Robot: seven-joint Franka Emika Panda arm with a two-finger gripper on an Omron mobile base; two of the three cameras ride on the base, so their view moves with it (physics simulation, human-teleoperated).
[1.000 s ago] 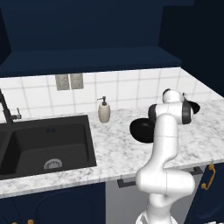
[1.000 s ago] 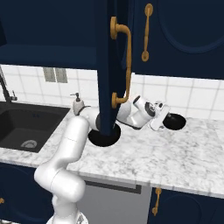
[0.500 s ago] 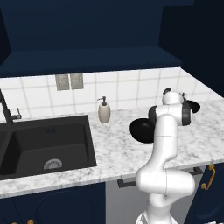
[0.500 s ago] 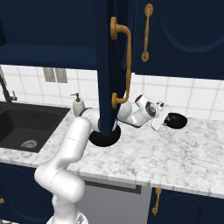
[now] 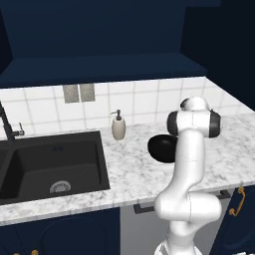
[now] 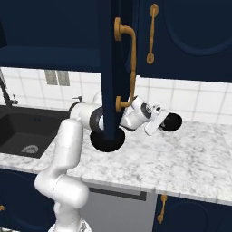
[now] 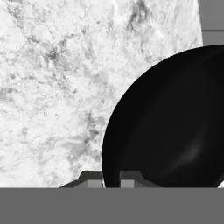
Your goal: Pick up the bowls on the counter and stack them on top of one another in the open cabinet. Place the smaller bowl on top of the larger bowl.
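Round black shallow bowl, the farther of two from the sink, is held by its rim in the two-finger gripper over the white grey-veined marble counter. In the hand view one dark fingertip lies outside the rim over marble, the other inside over the bowl's hollow; the jaws stand narrowly parted astride the rim, gripping it. A second round black bowl rests nearer the black sink, behind the navy cabinet door with curved brass handle.
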